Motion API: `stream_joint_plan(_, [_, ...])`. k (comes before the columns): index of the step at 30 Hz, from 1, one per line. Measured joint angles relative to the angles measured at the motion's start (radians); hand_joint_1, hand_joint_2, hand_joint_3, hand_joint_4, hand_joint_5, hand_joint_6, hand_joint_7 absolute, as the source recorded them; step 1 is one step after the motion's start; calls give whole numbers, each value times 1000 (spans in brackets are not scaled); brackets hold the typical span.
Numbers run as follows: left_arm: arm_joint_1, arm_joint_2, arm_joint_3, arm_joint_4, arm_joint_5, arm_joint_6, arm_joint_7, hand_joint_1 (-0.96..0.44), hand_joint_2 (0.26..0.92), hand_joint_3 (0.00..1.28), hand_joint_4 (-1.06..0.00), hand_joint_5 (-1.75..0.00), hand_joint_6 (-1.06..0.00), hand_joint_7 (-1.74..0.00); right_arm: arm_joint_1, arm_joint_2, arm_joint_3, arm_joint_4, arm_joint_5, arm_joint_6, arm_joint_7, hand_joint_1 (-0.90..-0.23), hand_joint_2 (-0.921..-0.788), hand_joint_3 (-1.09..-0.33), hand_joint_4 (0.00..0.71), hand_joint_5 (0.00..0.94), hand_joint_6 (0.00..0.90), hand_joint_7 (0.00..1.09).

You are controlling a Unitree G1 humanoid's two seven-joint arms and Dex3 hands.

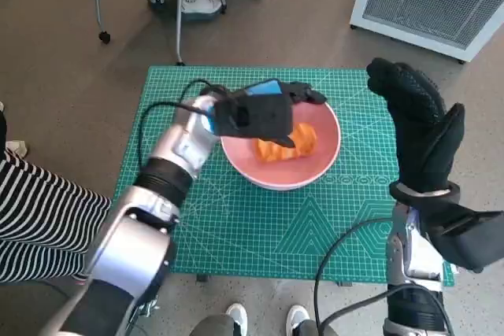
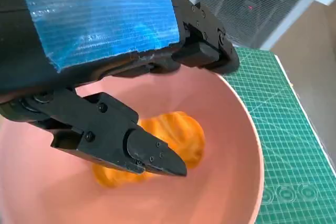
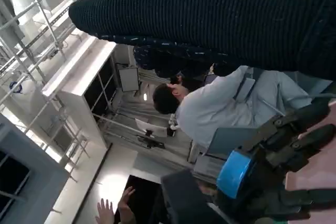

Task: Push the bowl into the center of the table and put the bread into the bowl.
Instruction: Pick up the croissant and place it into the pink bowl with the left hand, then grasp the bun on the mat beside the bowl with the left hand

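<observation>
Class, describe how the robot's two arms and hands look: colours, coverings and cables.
Both forearms are pale silver-grey with black cables. The left hand is black, hard-shelled, with blue tape over its back. The right hand wears a black knitted glove.

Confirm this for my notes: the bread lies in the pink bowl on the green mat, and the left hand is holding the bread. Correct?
Not quite. The left wrist view shows the left hand over the pink bowl with its fingers apart and clear of the bread; it holds nothing. The bread does lie in the bowl on the green mat.
</observation>
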Motion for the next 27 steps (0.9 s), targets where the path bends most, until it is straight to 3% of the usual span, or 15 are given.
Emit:
stream_joint_plan(6, [22, 95, 51, -148, -63, -41, -86, -391, 827, 1, -37, 0, -243, -16, 2, 0, 5, -6, 0, 7, 0, -680, -921, -718, 191, 1, 137, 354])
stream_joint_plan(12, [85, 211, 130, -370, -146, -31, -152, -316, 825, 0, -46, -4, -270, -25, 5, 0, 8, -13, 0, 15, 0, -686, -921, -718, 191, 1, 134, 354])
stream_joint_plan(19, [154, 352, 225, -574, -193, 18, -168, -263, 809, 0, -71, -13, -311, -45, 7, 1, 10, -20, 6, 23, 1, -687, -921, -718, 191, 1, 132, 355])
stream_joint_plan(27, [188, 471, 253, -641, -184, 31, -174, -151, 735, 1, -69, -6, -321, -45, 7, 3, 13, -22, 22, 26, 4, -687, -921, -717, 191, 1, 132, 356])
